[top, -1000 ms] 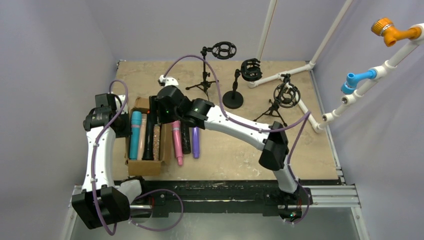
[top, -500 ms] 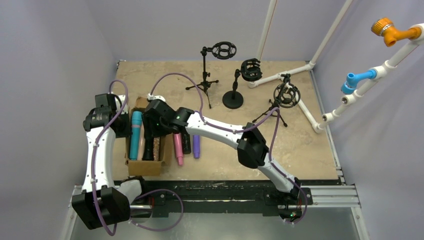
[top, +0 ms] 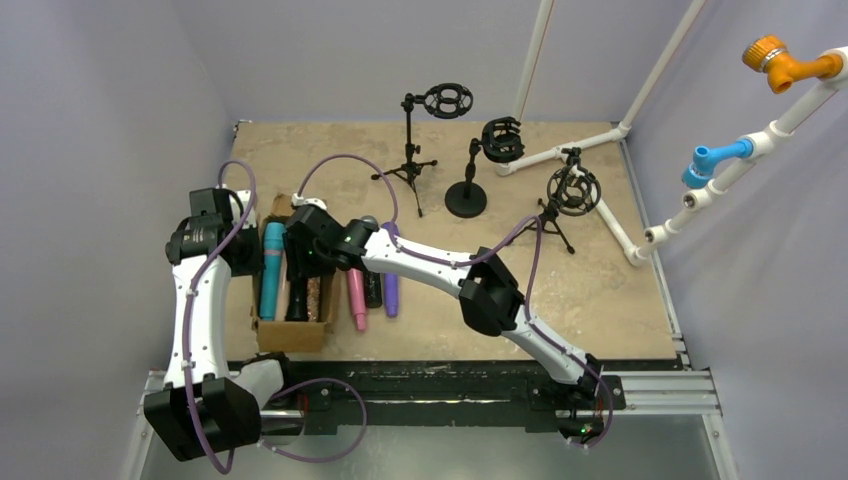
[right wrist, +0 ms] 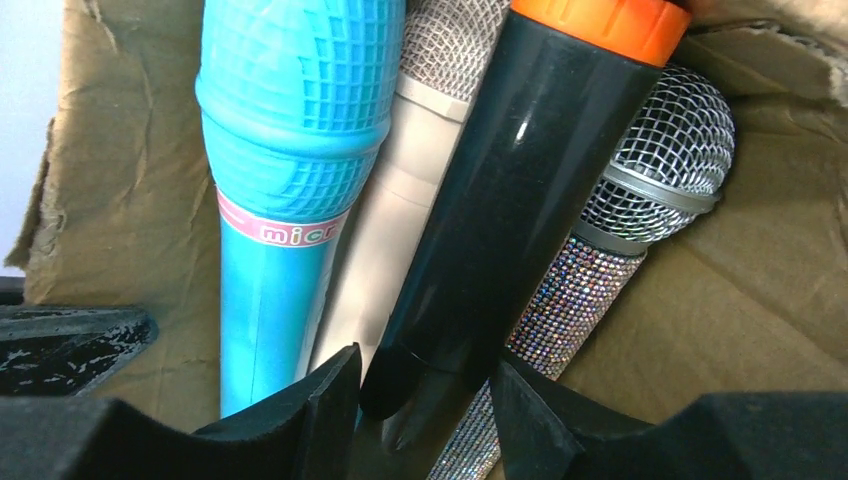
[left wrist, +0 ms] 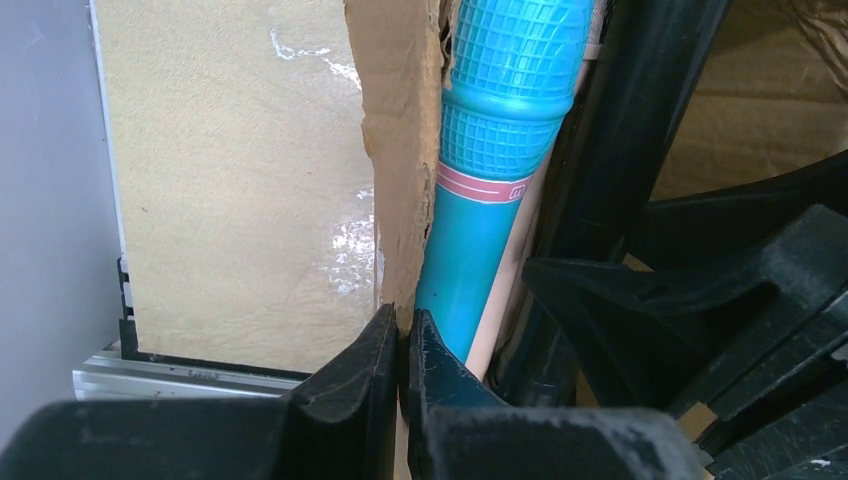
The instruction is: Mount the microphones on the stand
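Observation:
A cardboard box (top: 290, 335) holds a teal microphone (top: 270, 270), a peach one, a black one (top: 298, 295) and a silver glitter one (top: 314, 295). My right gripper (right wrist: 425, 400) is open inside the box, its jaws on either side of the black microphone (right wrist: 500, 220) with an orange ring. Beside it lie the teal (right wrist: 285, 200), peach (right wrist: 390, 230) and glitter (right wrist: 620, 230) microphones. My left gripper (left wrist: 400, 335) is shut on the box's left wall (left wrist: 400, 150), next to the teal microphone (left wrist: 490, 180). Three black shock-mount stands (top: 445, 100) (top: 500, 140) (top: 573, 190) stand at the back, all without a microphone.
Pink (top: 356, 298), black (top: 373, 290) and purple (top: 390, 290) microphones lie on the table just right of the box. A white pipe frame (top: 610, 210) runs along the back right. Purple cables loop over both arms.
My right gripper has come down around the black microphone. The left arm has not moved.

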{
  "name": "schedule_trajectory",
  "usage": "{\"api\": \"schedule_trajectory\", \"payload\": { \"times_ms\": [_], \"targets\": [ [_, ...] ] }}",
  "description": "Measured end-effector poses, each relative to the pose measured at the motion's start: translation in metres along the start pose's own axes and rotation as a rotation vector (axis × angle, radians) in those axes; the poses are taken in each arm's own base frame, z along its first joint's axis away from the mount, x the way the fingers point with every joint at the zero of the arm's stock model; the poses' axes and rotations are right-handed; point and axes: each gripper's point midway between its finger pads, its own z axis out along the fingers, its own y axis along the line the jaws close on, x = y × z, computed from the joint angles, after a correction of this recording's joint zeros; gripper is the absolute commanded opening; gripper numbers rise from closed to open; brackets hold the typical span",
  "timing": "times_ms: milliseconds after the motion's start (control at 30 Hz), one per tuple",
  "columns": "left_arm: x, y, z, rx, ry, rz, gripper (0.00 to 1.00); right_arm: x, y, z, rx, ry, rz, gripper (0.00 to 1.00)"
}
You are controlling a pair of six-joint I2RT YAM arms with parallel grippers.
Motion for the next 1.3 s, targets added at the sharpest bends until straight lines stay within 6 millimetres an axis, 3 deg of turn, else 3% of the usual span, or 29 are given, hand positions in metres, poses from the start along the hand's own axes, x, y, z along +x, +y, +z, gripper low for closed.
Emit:
{"api": "schedule_trajectory", "payload": {
  "times_ms": [333, 467, 567, 700, 833, 933, 1033, 1200, 1300],
  "targets": [
    [0.005, 0.001, -0.001, -0.004, 0.017, 0.0, 0.0, -0.005, 0.007, 0.0, -0.026, -0.025, 0.036, 0.05],
    [0.004, 0.002, -0.002, -0.012, 0.013, 0.006, 0.0, -0.005, 0.011, -0.016, -0.052, -0.024, 0.035, 0.0],
    [0.003, 0.004, -0.002, -0.023, 0.009, 0.011, 0.0, -0.016, 0.02, -0.041, -0.077, -0.047, 0.029, 0.0],
    [0.003, 0.007, 0.0, -0.038, 0.007, 0.011, 0.0, -0.047, 0.04, -0.089, -0.143, -0.118, 0.027, 0.0],
    [0.004, 0.008, 0.001, -0.045, 0.009, 0.013, 0.0, -0.063, 0.037, -0.139, -0.175, -0.158, 0.022, 0.0],
    [0.004, 0.008, 0.001, -0.046, 0.009, 0.013, 0.0, -0.064, 0.008, -0.165, -0.139, -0.167, 0.024, 0.0],
    [0.004, 0.008, 0.001, -0.046, 0.01, 0.013, 0.0, -0.052, -0.045, -0.182, -0.049, -0.145, 0.041, 0.0],
    [0.004, 0.008, 0.001, -0.046, 0.009, 0.014, 0.0, -0.009, -0.152, -0.202, 0.194, -0.09, 0.089, 0.0],
    [0.004, 0.009, 0.001, -0.045, 0.01, 0.02, 0.0, 0.021, -0.2, -0.214, 0.313, -0.051, 0.116, 0.0]
  ]
}}
